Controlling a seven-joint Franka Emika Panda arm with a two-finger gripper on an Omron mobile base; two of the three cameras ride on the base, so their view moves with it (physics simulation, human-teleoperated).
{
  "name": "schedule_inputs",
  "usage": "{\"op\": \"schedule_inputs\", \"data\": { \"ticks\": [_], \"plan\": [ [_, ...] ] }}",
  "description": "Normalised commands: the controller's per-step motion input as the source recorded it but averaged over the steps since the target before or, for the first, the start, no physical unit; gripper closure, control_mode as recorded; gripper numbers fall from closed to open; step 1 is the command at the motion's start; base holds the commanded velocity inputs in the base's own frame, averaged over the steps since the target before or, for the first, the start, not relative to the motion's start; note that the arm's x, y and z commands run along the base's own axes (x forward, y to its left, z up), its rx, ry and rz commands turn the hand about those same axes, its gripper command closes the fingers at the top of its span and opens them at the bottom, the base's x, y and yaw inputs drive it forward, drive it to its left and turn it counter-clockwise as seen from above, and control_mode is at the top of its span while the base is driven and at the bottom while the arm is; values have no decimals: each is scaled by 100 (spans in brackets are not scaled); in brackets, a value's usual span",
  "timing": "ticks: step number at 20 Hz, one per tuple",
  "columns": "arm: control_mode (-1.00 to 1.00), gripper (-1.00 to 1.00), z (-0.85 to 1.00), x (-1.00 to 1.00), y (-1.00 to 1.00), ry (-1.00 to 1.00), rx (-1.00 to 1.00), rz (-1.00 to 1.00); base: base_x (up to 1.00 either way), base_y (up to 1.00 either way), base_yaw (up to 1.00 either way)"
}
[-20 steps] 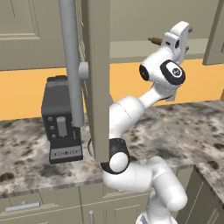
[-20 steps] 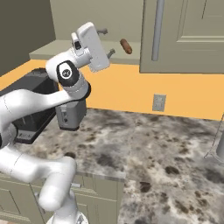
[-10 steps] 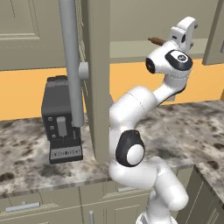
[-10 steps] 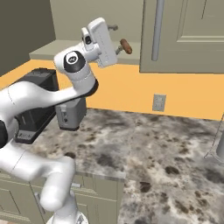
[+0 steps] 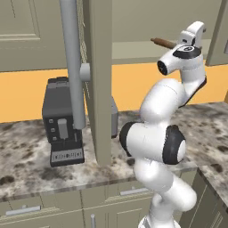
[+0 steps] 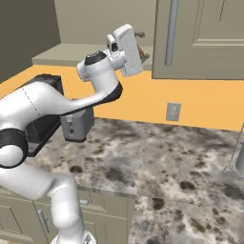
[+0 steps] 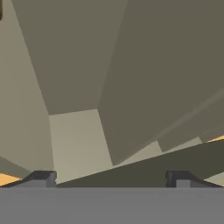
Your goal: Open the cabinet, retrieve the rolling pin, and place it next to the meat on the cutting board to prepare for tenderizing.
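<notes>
The cabinet [image 5: 99, 80] stands open, its left door edge-on toward me with the long grey handle [image 5: 71, 62] in front. On its lower shelf [image 6: 71, 51] lies the brown rolling pin [image 5: 162, 43], partly hidden behind my hand; one knobbed end [image 6: 141, 52] shows past the hand. My gripper [image 5: 197, 32] is raised to shelf height right at the rolling pin and points into the cabinet [image 6: 136, 45]. In the hand view the fingertips [image 7: 43, 177] stand far apart with nothing between them, facing the cabinet's bare inner walls. The gripper [image 7: 111, 179] is open.
A dark coffee machine [image 5: 62, 120] stands on the speckled stone counter [image 6: 181, 157] under the open door. The cabinet's right door [image 6: 205, 38] is shut, with its bar handle [image 6: 170, 33]. A wall outlet [image 6: 173, 112] sits on the orange backsplash. Drawers [image 5: 26, 209] run below the counter.
The arm has swung the hand to the right along the cabinet shelf, closing in on the rolling pin. The jaws have stayed wide apart.
</notes>
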Motion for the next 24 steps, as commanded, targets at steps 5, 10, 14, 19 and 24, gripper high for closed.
{"op": "schedule_inputs", "data": {
  "ticks": [5, 10, 14, 19, 24],
  "plan": [
    [-100, -100, 4, 3, -17, 5, 3, 0, 0, 0, 0],
    [-100, -100, 9, -25, -7, 2, 2, -3, 0, 0, 0],
    [-100, -100, 13, -48, -5, 0, 2, -5, 0, 0, 0],
    [-100, -100, 19, -20, -9, 2, 4, -7, 0, 0, 0],
    [-100, -100, 22, -13, -23, 4, 6, -10, 0, 0, 0]
  ]
}}
